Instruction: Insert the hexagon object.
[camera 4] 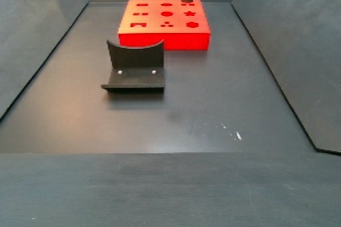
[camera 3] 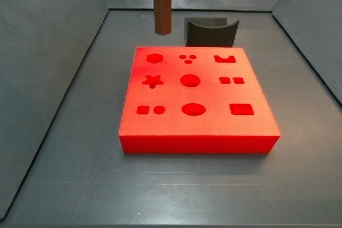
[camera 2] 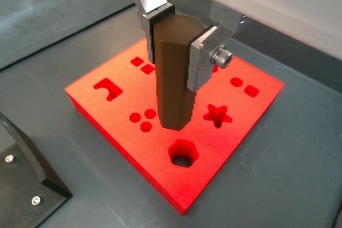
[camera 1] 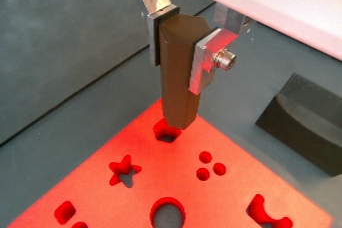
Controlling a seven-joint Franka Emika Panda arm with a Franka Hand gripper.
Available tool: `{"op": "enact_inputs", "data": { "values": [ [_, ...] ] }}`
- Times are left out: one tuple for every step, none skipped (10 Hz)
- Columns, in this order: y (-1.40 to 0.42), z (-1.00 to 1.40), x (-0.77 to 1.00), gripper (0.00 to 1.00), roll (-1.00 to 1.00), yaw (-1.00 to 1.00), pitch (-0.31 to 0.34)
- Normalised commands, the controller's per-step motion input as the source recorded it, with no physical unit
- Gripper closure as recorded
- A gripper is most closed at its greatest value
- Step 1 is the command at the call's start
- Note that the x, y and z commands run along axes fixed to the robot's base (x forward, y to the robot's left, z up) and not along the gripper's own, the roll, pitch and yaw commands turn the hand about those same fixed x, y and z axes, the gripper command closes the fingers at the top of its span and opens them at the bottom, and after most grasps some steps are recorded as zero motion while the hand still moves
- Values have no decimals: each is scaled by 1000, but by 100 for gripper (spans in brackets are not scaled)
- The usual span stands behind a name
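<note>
My gripper [camera 1: 181,37] is shut on the hexagon object [camera 1: 178,72], a long dark reddish-brown peg held upright; both wrist views show this, and the peg also shows here [camera 2: 174,72]. The silver fingers [camera 1: 211,57] clamp its upper end. It hangs above the flat red block [camera 2: 120,72] with shaped holes. The hexagon hole [camera 2: 183,154] lies open at a corner beside the star hole [camera 2: 214,115]. In a side view the peg [camera 3: 162,2] hovers above the block's far left corner, over the hexagon hole [camera 3: 154,58]. The gripper itself is out of frame in only one of the side views.
A dark grey curved block [camera 3: 210,32] stands just behind the red block [camera 3: 194,97]; it also shows in a side view [camera 4: 135,67] and a wrist view [camera 1: 305,122]. Grey walls enclose the dark floor [camera 4: 186,121].
</note>
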Motion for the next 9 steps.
{"op": "enact_inputs", "data": {
  "values": [
    [0, -389, -103, 100, 164, 0, -204],
    [0, -400, -129, 100, 216, 0, -219],
    [0, -383, -211, 100, 239, 11, -207],
    [0, -340, -177, 100, 166, 31, -174],
    [0, -271, -134, 100, 87, 6, -173],
    [-40, -180, 0, 100, 116, 11, -140],
    [-66, -154, 6, 100, 147, 83, -101],
    [-94, -143, 160, 100, 144, 163, -69],
    [-46, -237, 6, 100, 131, 149, -84]
  ]
}}
